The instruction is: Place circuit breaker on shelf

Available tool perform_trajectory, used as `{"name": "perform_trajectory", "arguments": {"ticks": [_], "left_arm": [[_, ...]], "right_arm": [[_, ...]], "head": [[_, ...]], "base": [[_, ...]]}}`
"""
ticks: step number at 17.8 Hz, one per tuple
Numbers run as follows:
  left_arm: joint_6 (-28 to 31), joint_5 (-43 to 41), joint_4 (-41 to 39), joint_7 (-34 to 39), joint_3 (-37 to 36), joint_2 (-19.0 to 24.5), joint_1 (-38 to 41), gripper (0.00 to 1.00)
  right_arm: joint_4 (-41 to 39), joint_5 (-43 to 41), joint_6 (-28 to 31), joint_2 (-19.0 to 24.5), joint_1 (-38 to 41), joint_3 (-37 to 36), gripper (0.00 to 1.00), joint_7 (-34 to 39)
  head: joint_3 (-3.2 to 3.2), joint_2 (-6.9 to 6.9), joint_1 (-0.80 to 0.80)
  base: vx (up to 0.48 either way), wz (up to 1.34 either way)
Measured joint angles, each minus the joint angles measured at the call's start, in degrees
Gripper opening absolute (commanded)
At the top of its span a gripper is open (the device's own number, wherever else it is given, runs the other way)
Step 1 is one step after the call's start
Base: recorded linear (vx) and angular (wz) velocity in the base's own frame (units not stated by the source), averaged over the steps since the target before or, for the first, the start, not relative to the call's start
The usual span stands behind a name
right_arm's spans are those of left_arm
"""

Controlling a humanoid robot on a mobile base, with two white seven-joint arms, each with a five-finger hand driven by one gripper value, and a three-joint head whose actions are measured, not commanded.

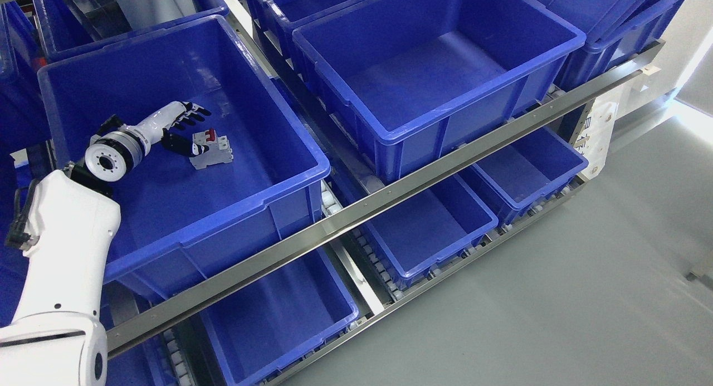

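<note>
Circuit breaker lay on the bin floor, left hand just beside it

The left hand (179,127) reached into the blue bin (289,131) on the shelf rack (356,219), its arm entering from about eight o'clock of the frame; the dark fingers (195,112) were spread and relaxed, gripping nothing, though a lower fingertip sat touching or nearly touching the circuit breaker (211,150), which I could not settle. The breaker rested tilted on the bin's floor at roughly four o'clock from the palm, red toggle uppermost, judged already set down since the bin's walls would keep it from sliding off the sloped rack. The right hand was out of view
</note>
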Motion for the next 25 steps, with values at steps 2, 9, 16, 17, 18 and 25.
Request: {"name": "perform_trajectory", "arguments": {"ticks": [2,9,16,17,18,25], "left_arm": [[0.17,0.17,0.22,0.14,0.57,0.02,-0.13,0.92],[0.43,17.5,-4.61,13.44,14.68,-4.86,-0.63,0.99],[9.88,29.83,-26.83,19.7,22.16,-12.78,12.95,1.0],[10.24,30.51,-29.97,19.81,22.2,-13.42,15.23,0.99],[10.31,30.98,-32.93,19.97,22.17,-14.05,17.68,1.0],[11.21,32.74,-47.86,21.3,22.56,-16.83,25.98,1.0]], "right_arm": [[0.0,0.0,0.0,0.0,0.0,0.0,1.0,-0.03],[0.0,0.02,0.0,0.0,0.0,0.0,1.0,-0.12],[0.0,0.02,0.0,0.0,0.0,0.0,1.0,0.04],[-0.01,0.02,0.0,0.0,-0.01,0.0,1.0,0.04],[0.0,0.02,0.0,0.0,0.0,0.0,1.0,0.06],[-0.01,0.02,-0.02,0.0,-0.02,0.0,1.0,0.18]], "head": [[0.0,0.0,0.0],[0.0,0.0,0.0],[0.0,0.0,0.0],[0.0,0.0,0.0],[0.0,0.0,0.0],[0.0,0.0,0.0]], "base": [[0.0,0.0],[0.0,0.0],[0.0,-0.01],[-0.004,-0.03],[0.0,0.0],[-0.016,0.02]]}}
